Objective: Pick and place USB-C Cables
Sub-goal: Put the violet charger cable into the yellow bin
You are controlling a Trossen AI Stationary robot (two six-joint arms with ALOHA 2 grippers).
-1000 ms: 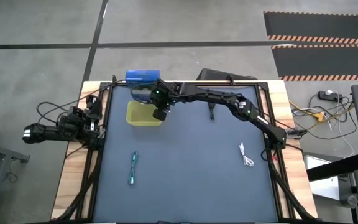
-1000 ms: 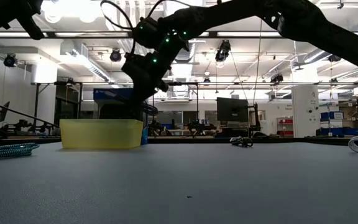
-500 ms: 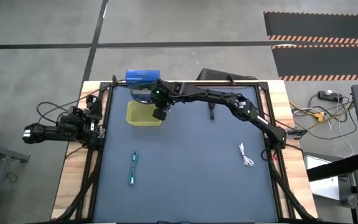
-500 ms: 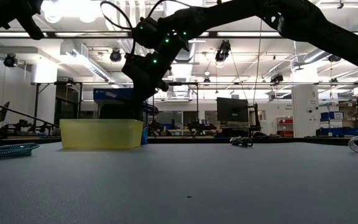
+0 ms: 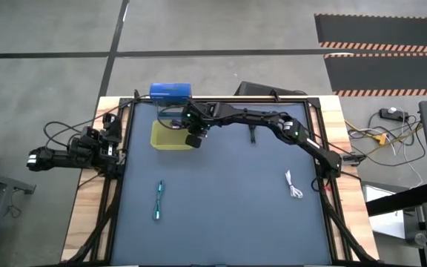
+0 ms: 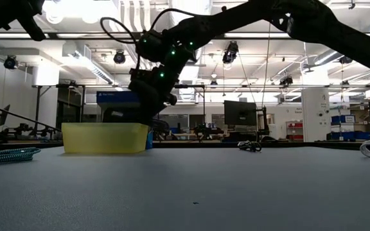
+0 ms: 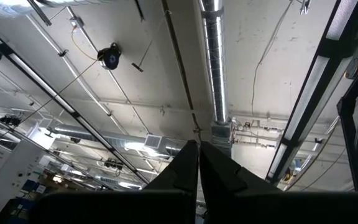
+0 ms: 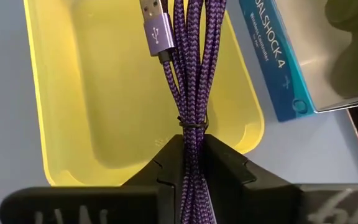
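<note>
Purple braided cable (image 8: 191,68) hangs pinched in the right gripper (image 8: 192,163) just over the yellow tray (image 8: 92,112).

The fingers grasp the bundle below its thin wire tie, USB plug end dangling over the tray's hollow. It looks light and floppy, the weave grippy rather than slick, so the tied middle seems the best hold. Beside the tray sits a blue box (image 8: 272,56) reading "UALSHOCK 4", with smaller print underneath too fine to read. Well away from the tray lie the teal cable (image 5: 158,200) and the white cable (image 5: 293,185). The left gripper (image 7: 198,163) is clenched on nothing, parked off the tray's far side.
</note>
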